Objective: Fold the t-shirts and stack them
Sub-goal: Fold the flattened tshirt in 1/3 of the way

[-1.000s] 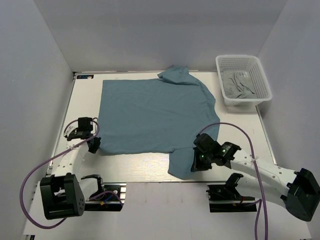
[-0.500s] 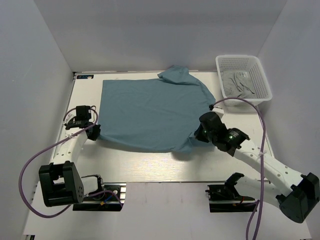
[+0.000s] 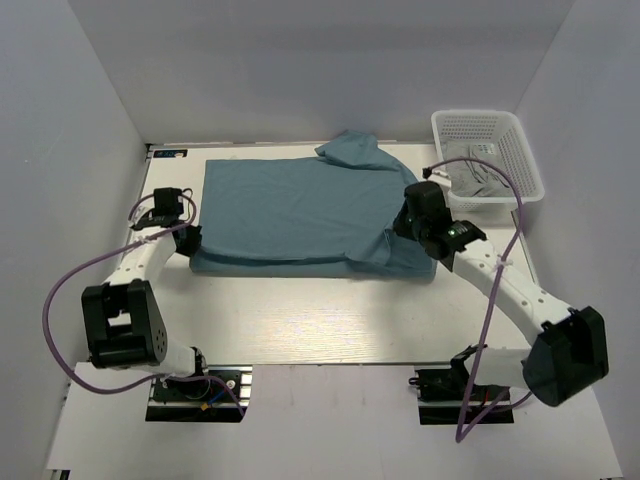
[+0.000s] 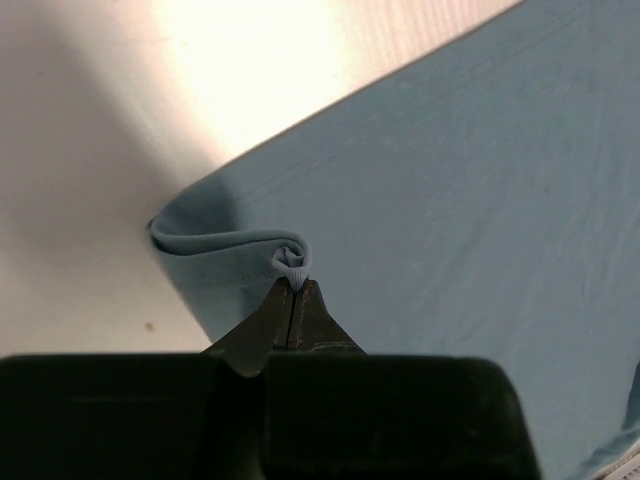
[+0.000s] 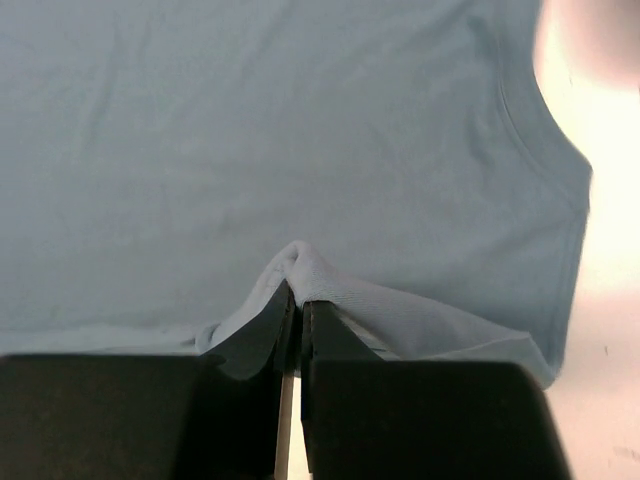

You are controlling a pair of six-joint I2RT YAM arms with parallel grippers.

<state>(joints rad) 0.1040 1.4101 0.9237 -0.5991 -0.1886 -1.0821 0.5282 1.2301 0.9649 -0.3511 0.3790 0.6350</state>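
Observation:
A dusty teal-blue t-shirt lies on the white table, its near edge lifted and partly folded back. My left gripper is shut on the shirt's near left corner; in the left wrist view the cloth bunches at the gripper's tips. My right gripper is shut on the shirt's near right edge; in the right wrist view a fold of cloth rises from between its tips. One sleeve sticks out at the far edge.
A white mesh basket with grey cloth in it stands at the back right, close to my right arm. White walls enclose the table on three sides. The near half of the table shows bare white surface.
Both grippers have carried the shirt's near edge away from the table's front toward the back. The shirt has gone from spread flat to partly folded back at its near edge.

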